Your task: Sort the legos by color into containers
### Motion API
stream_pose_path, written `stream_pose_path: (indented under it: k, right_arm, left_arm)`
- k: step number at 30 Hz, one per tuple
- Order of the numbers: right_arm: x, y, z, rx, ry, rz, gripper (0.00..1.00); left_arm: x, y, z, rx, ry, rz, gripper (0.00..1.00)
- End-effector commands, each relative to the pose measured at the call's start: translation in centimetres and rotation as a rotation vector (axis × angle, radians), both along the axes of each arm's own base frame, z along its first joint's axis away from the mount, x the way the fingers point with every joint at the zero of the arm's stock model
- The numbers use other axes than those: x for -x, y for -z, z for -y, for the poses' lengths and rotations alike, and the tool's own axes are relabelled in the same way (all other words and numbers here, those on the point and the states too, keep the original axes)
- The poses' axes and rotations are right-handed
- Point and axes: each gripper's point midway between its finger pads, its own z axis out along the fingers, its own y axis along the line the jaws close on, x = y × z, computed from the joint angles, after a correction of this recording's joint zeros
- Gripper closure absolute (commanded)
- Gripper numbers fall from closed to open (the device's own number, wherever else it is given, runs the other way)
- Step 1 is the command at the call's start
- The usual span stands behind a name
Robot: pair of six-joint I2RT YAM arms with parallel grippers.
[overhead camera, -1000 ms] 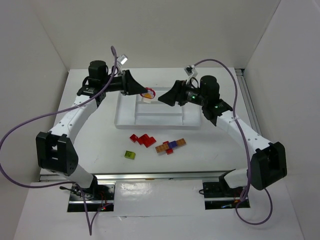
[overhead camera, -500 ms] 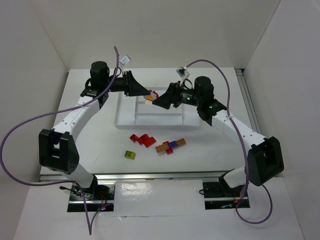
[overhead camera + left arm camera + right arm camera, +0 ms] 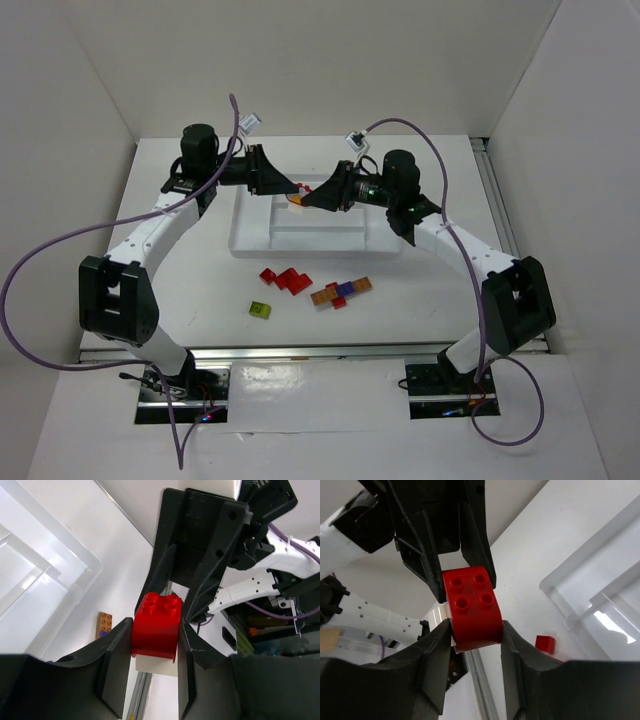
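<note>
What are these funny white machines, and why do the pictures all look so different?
They are two robot arms, the left arm and the right arm, bolted to a table. The wide picture comes from a camera above and behind them. The two close-ups come from little cameras on the wrists, so you see each arm's own black fingers. The left gripper and the right gripper are both pinching one red brick in the air, near the far edge of a white tray with compartments. More bricks lie on the table: a red clump, a mixed clump of orange, blue and red, and one green brick.
</note>
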Motion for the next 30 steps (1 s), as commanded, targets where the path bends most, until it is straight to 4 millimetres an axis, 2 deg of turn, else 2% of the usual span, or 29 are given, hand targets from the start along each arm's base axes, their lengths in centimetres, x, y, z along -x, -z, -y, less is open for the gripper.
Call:
stream_pose_path:
  k: [1,3,6,7,8,10,11,13,16,18,19,20,21,22,23,24,26,27,29,30]
  right_arm:
    - [-0.4,-3.0,-0.7,-0.072,-0.007,0.101,0.77]
    - [-0.6,-3.6,-0.3,-0.072,0.035,0.100,0.87]
    - [-0.8,-3.2,0.2,-0.048,0.076,0.088,0.92]
    - [-1.2,-3.3,0.6,-0.039,0.116,0.088,0.95]
    - [-1.3,-3.5,0.8,-0.037,0.134,0.086,0.96]
    - [-1.5,-3.2,1.5,-0.013,0.183,0.088,1.00]
    - [-2.0,-2.5,2.1,0.025,0.233,0.079,1.00]
    - [-2.3,-1.9,3.0,0.059,0.295,0.070,1.00]
    - [-3.0,-1.3,5.1,0.122,0.437,0.075,1.00]
    - [-3.9,-1.2,7.0,0.163,0.560,0.075,1.00]
    - [-4.0,-1.0,7.1,0.183,0.577,0.083,1.00]
    - [-3.9,-1.4,7.2,0.178,0.595,0.093,1.00]
    - [-4.3,-1.1,7.9,0.202,0.631,0.095,1.00]
    - [-3.9,-1.4,7.6,0.195,0.623,0.102,1.00]
    - [-3.8,-1.4,7.4,0.203,0.627,0.111,1.00]
    - [-3.8,-1.2,7.5,0.215,0.643,0.105,1.00]
    - [-3.6,-1.0,6.8,0.233,0.642,0.112,1.00]
    - [-3.5,-0.9,6.7,0.241,0.648,0.121,1.00]
    - [-3.8,-0.9,7.0,0.247,0.682,0.123,1.00]
    - [-3.8,-0.8,6.4,0.244,0.672,0.113,1.00]
  left_arm:
    - [1.1,-0.5,0.5,0.010,0.058,0.024,1.00]
    - [1.1,0.1,0.4,-0.005,0.053,0.018,1.00]
    - [0.3,0.4,0.3,-0.033,0.011,0.034,1.00]
    - [0.2,0.3,0.2,-0.048,-0.005,0.018,0.90]
    - [0.0,0.4,0.1,-0.063,-0.019,0.017,0.75]
    - [-0.8,0.9,-0.1,-0.095,-0.056,0.019,0.37]
    - [-0.8,1.0,-0.2,-0.106,-0.064,0.012,0.14]
    - [-1.3,1.5,-0.4,-0.126,-0.098,-0.007,0.00]
    - [-1.9,1.7,-1.1,-0.149,-0.151,-0.017,0.00]
    - [-2.1,2.0,-1.4,-0.170,-0.187,-0.031,0.03]
    - [-2.5,2.7,-1.7,-0.190,-0.223,-0.041,0.03]
    - [-2.0,2.7,-1.4,-0.186,-0.217,-0.061,0.03]
    - [-1.7,3.2,-1.3,-0.172,-0.226,-0.098,0.03]
    - [-1.5,3.6,-0.9,-0.158,-0.224,-0.122,0.05]
    - [-1.1,3.3,-0.7,-0.128,-0.211,-0.130,0.05]
    - [-1.5,2.7,-0.4,-0.087,-0.209,-0.097,0.06]
    - [-0.8,3.1,-0.1,-0.025,-0.209,-0.184,0.09]
    - [-1.1,1.9,-0.1,0.012,-0.223,-0.142,0.12]
    - [-0.5,1.7,0.6,0.006,-0.246,-0.093,0.13]
    - [0.2,1.1,1.9,-0.026,-0.227,-0.023,0.14]
